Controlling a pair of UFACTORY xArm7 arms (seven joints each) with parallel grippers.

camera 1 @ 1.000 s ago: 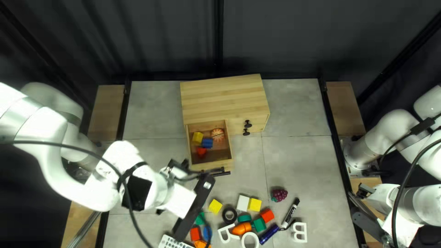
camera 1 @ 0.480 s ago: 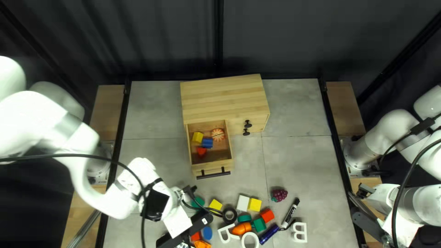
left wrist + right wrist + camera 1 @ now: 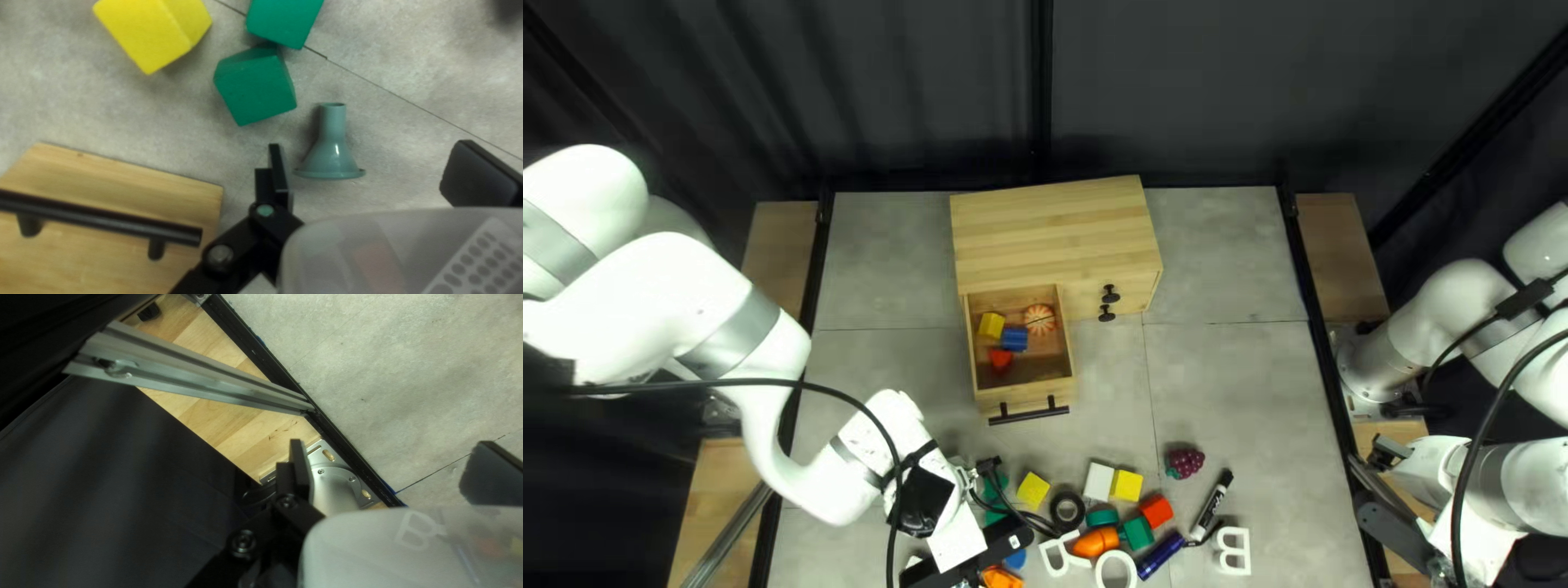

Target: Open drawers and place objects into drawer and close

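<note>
In the top left view my left gripper (image 3: 989, 468) is over the green blocks (image 3: 994, 507), near the open drawer (image 3: 1021, 393) of the wooden cabinet (image 3: 1051, 234). The drawer holds a yellow block (image 3: 990, 327), a blue block (image 3: 1014, 339), a red piece (image 3: 1000, 359) and an orange striped round thing (image 3: 1039, 318). My right gripper (image 3: 1388, 449) is at the right edge. In the left wrist view my left gripper (image 3: 376, 163) stands open; a teal funnel-shaped piece (image 3: 331, 149) lies ahead, nearer one finger. In the right wrist view my right gripper (image 3: 395, 468) is open and holds nothing.
Loose things lie along the near side: a yellow block (image 3: 1032, 489), black ring (image 3: 1067, 511), orange carrot (image 3: 1096, 542), purple grapes (image 3: 1184, 463), marker (image 3: 1211, 505) and white letter B (image 3: 1234, 550). The drawer handle (image 3: 103, 219) juts out beside my left gripper.
My left arm has moved away from the drawer handle toward the near side, then slightly right, over the green blocks. The drawer and my right arm show no movement.
</note>
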